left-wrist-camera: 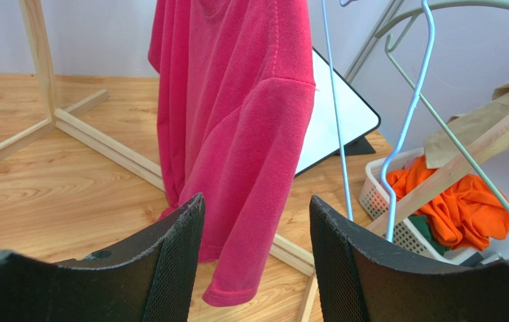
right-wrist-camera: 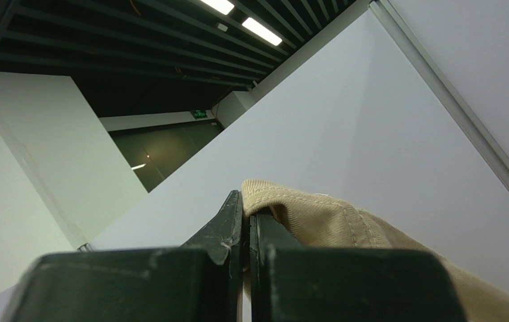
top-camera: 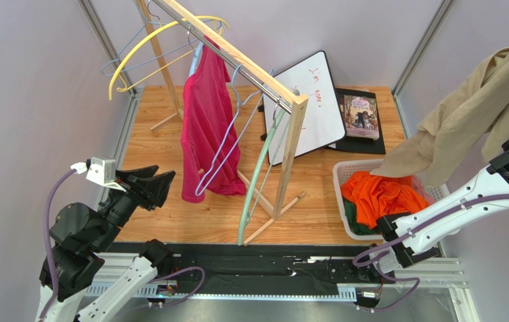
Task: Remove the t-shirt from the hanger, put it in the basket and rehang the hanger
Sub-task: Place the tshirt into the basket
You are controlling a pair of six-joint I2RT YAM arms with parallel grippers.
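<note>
Right gripper [right-wrist-camera: 245,201] was clamped on tan shirt [top-camera: 479,100], held high so its tail hung over basket [top-camera: 340,176]. Left gripper [left-wrist-camera: 256,201] stood wide and empty, aimed at red shirt [top-camera: 203,127] hanging from rail [top-camera: 237,64], likely the next grab.

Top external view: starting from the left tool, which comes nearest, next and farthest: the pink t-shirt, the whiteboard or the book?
From the left tool:
1. Pink t-shirt, hanging from the rack just ahead.
2. Whiteboard, leaning behind the rack, further right.
3. Book, at the back right, beyond the whiteboard.
</note>
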